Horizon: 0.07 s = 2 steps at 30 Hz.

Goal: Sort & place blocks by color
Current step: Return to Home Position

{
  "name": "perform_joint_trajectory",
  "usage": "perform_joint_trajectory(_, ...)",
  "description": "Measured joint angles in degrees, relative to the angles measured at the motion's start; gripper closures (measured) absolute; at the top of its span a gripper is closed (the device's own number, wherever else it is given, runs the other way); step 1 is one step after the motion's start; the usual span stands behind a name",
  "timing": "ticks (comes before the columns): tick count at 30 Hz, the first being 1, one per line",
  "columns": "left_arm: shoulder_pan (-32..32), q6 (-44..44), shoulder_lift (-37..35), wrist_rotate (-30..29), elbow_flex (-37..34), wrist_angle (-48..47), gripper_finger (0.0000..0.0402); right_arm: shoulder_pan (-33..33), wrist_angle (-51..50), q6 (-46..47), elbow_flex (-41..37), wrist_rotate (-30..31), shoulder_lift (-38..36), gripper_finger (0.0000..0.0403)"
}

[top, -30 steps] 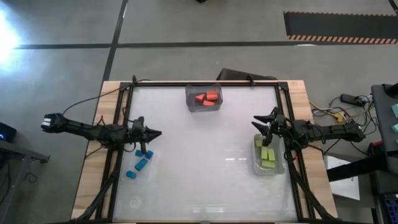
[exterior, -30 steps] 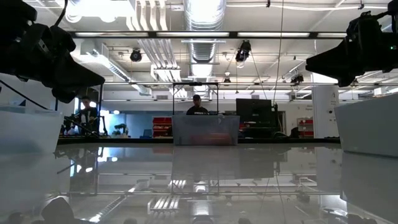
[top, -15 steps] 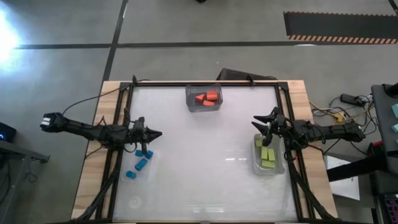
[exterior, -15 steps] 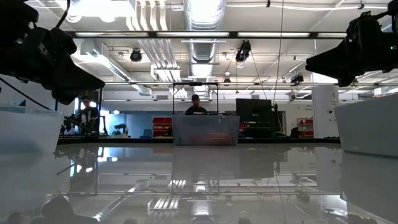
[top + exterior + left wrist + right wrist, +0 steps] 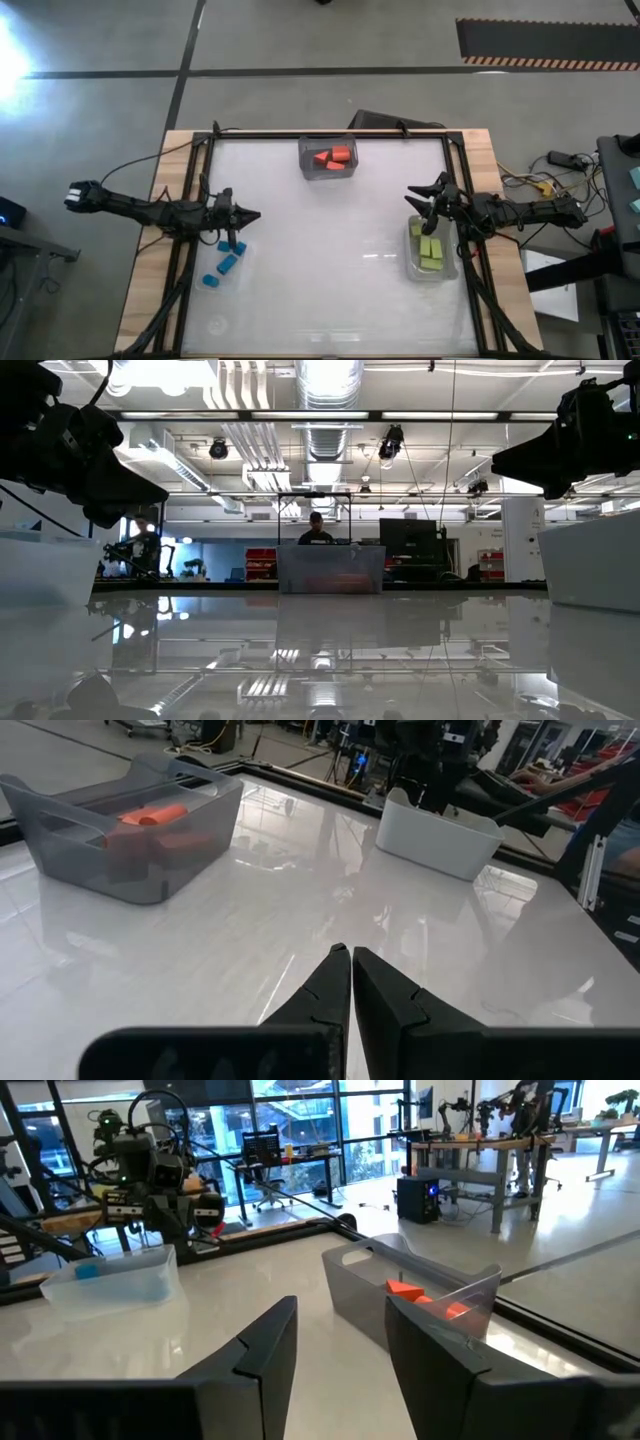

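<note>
- Over the last second both arms had kept their places. Only a person (image 5: 148,540) in the room far behind the table (image 5: 330,290) had shifted slightly, and only the low view caught it.
- The left claw (image 5: 253,214) hung over the table's left side, just beside the blue blocks (image 5: 224,262). Its wrist view showed the fingers pressed together, holding nothing.
- The right claw (image 5: 340,1308) hung at the table's right side, by the far end of the white bin (image 5: 432,277). Its wrist view showed the fingers spread, with nothing between them.
- From above, the yellow-green blocks (image 5: 431,249) lay in that bin; the left wrist view showed only its wall.
- The orange-red blocks (image 5: 334,156) lay in the grey bin (image 5: 328,175) at the middle of the far edge.
- From above, the blue blocks seemed to lie bare on the table, but the right wrist view showed a clear bin (image 5: 120,1290) around one.
</note>
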Motion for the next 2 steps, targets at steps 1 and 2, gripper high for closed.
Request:
perform_joint_trajectory(1, 0.02, 0.0, 0.0, 0.0, 0.0, 0.01, 0.0402, 0.0, 0.0, 0.0, 0.0, 0.0, 0.0, 0.0262)
perform_joint_trajectory(2, 0.0, 0.0, 0.0, 0.0, 0.0, -0.01, 0.0402, 0.0, 0.0, 0.06, 0.0, 0.0, 0.0, 0.0263)
